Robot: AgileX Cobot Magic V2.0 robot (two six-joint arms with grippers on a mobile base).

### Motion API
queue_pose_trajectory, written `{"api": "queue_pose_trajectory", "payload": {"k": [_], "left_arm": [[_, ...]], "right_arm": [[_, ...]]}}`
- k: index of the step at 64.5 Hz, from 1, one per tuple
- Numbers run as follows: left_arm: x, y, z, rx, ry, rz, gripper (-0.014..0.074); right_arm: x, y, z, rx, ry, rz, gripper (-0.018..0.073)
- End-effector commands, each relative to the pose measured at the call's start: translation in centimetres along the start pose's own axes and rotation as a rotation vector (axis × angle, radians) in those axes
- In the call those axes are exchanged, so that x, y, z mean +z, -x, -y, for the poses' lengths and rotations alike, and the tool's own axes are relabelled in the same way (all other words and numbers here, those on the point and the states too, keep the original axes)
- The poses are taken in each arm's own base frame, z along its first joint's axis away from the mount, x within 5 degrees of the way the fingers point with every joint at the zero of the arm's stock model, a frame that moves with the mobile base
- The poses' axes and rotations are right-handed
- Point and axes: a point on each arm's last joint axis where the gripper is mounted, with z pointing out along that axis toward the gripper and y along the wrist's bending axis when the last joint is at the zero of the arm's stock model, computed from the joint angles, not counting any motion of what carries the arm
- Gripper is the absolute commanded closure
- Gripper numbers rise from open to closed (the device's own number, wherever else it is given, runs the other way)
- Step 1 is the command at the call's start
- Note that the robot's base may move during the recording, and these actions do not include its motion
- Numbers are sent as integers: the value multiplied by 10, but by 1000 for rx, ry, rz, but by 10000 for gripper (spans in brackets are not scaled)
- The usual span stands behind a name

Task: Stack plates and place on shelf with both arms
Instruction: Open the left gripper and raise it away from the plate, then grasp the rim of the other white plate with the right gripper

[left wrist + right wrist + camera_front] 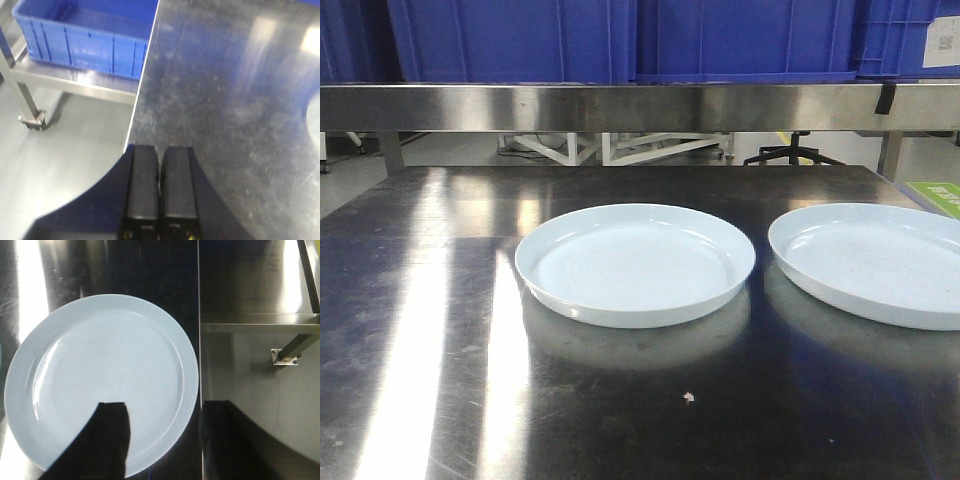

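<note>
Two pale blue-white plates lie side by side on the steel table (420, 330), one in the middle (635, 265) and one at the right (880, 262), cut off by the frame. Neither gripper shows in the front view. In the right wrist view my right gripper (165, 405) hangs open over the right plate (100, 365). One of its fingers (112, 440) is above the plate's inside, and the other is past the table's right edge. My left gripper (160, 150) is shut on nothing, above the table's left edge. A sliver of plate (315, 120) shows far to its right.
A steel shelf (620, 105) runs across the back of the table with blue crates (520, 40) on it. Left of the table, a lower steel rack carries another blue crate (85, 35). A small scrap (689, 397) lies on the table in front of the middle plate.
</note>
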Motion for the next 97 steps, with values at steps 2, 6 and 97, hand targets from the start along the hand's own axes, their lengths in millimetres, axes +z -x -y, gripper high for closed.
{"api": "queue_pose_trajectory", "payload": {"k": [2,6,97], "left_arm": [[-4,15,3,-11,-16,94,510],[-4,15,3,-11,-16,94,510],[-4,15,3,-11,-15,92,510]], "right_arm": [[-8,16,0,-9,5,99,331],[-8,16,0,-9,4,94,513],[58,8,20,40,-71,-62,122]]}}
